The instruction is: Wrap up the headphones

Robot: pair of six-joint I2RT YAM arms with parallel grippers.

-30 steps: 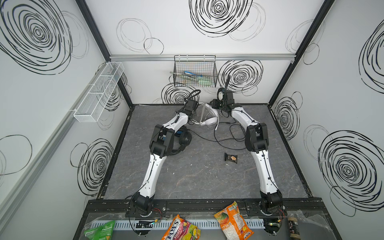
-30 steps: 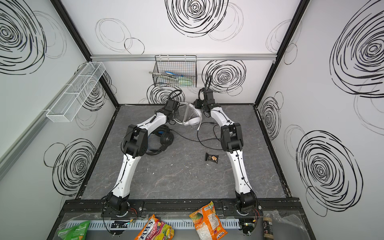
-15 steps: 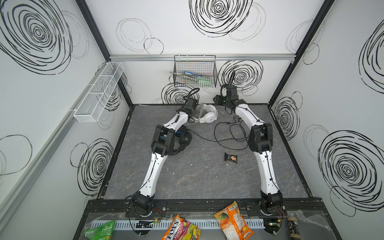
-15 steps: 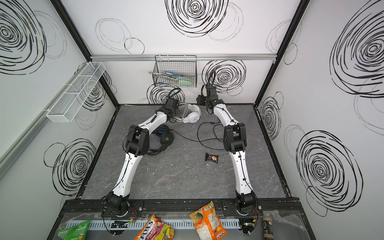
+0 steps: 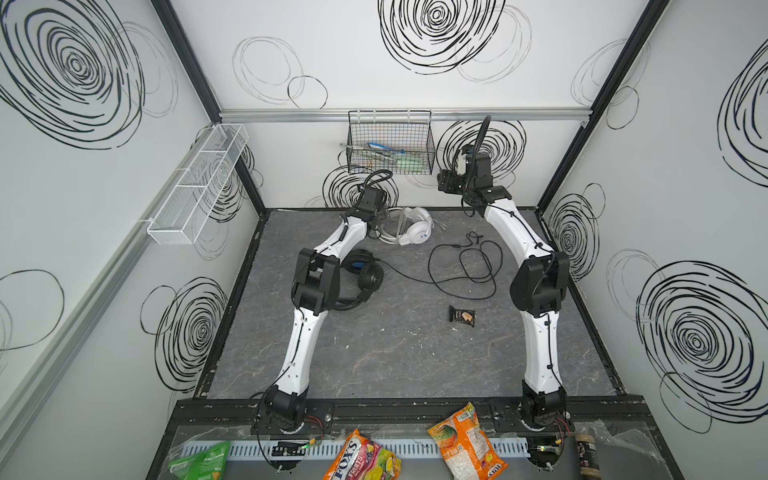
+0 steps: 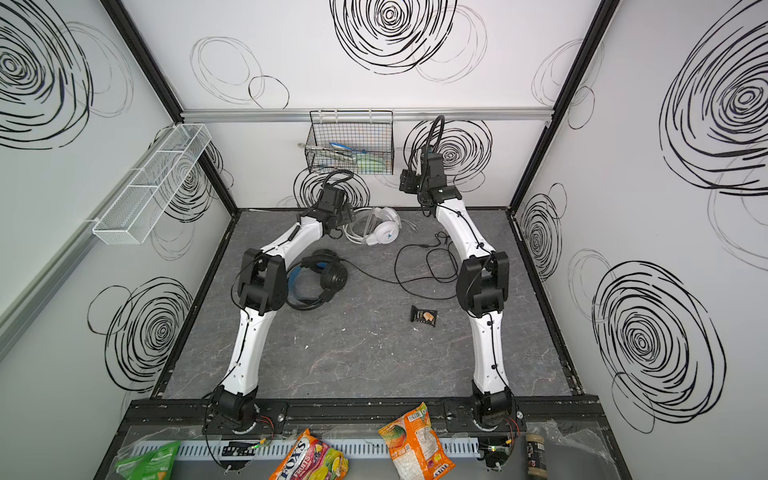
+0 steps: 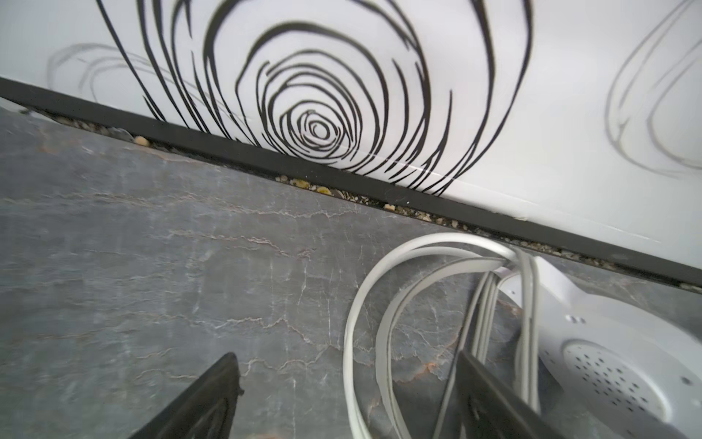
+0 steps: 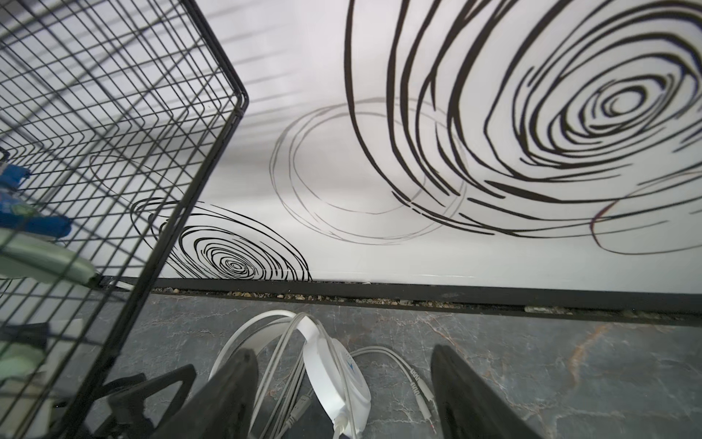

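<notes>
Starting nearest you, a snack wrapper [image 5: 462, 316] lies on the grey table [image 5: 395, 357]. Beyond it the black headphones [image 5: 369, 277] rest partly behind the left arm's elbow, their black cable [image 5: 465, 272] sprawled toward the right arm. Farther back the white headphones [image 5: 415, 232] lie by the rear wall, cable strands draped over the band. Your left gripper [image 7: 346, 357] sits just beside them, jaws wide, gripping nothing; your right gripper [image 8: 342, 349] hangs above, near the wire basket [image 5: 390, 145], likewise spread and empty.

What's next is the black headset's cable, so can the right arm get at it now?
Probably yes: the black cable lies loose and uncovered on the table, and the right gripper, raised near the back wall, has open, empty jaws.
</notes>
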